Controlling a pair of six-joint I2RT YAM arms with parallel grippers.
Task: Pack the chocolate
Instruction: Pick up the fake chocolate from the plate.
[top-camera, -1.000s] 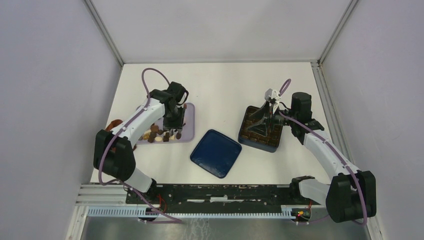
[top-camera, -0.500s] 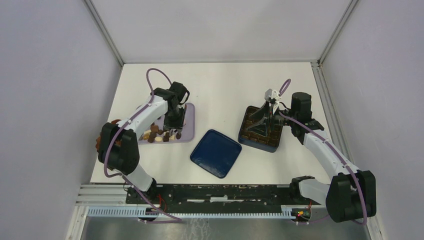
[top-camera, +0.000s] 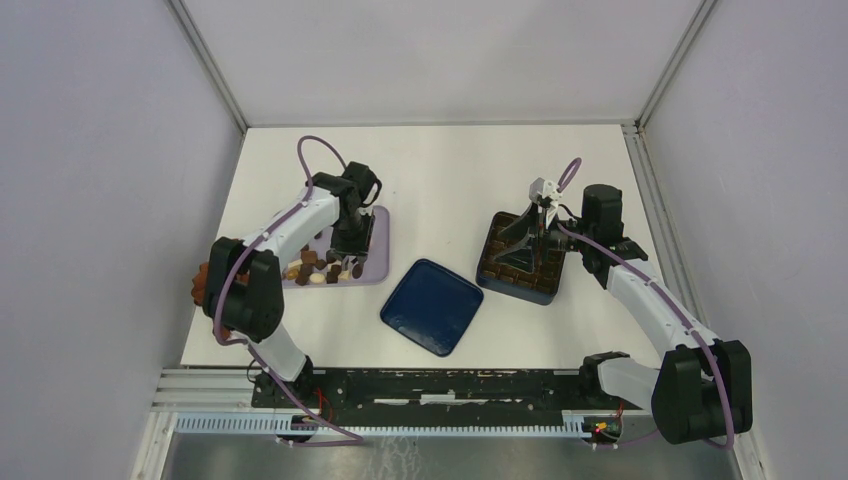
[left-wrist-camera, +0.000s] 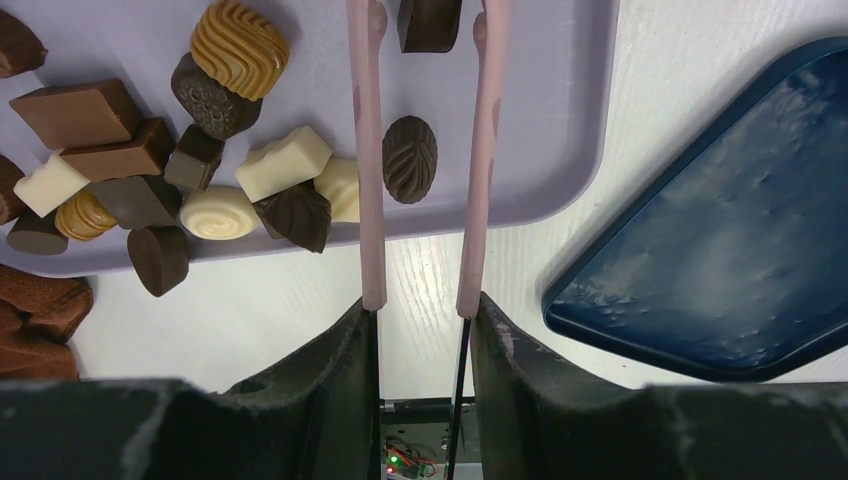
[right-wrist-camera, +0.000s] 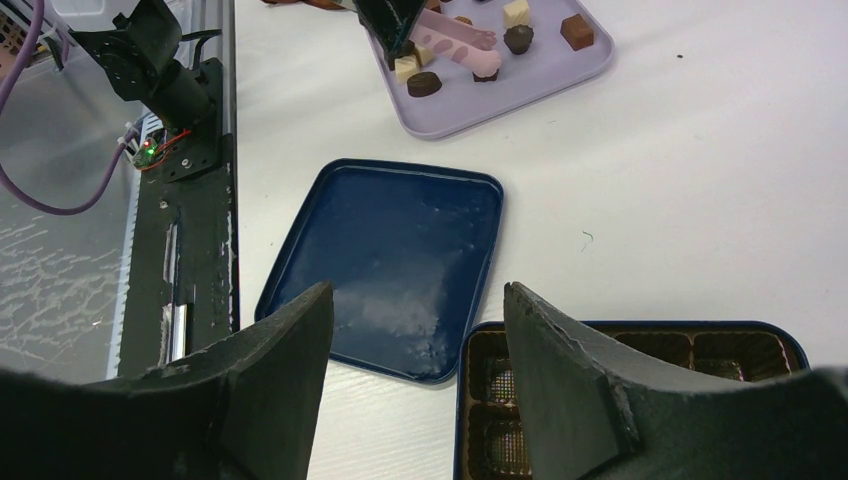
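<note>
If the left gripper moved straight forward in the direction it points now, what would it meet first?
The left gripper holds pink tongs, so these lead. They would probably reach the dark chocolate between their tips, on the lilac tray; depth is unclear.

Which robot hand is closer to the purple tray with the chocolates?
Left. The left gripper, holding pink plastic tongs, hangs above the lilac tray; the right gripper is away over the dark compartmented box.

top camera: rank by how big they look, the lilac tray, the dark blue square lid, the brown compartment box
1. Lilac plastic tray: widest, though partly covered.
2. Dark blue square tin lid and brown compartmented box: too alike to rank; the box is partly covered too.
</note>
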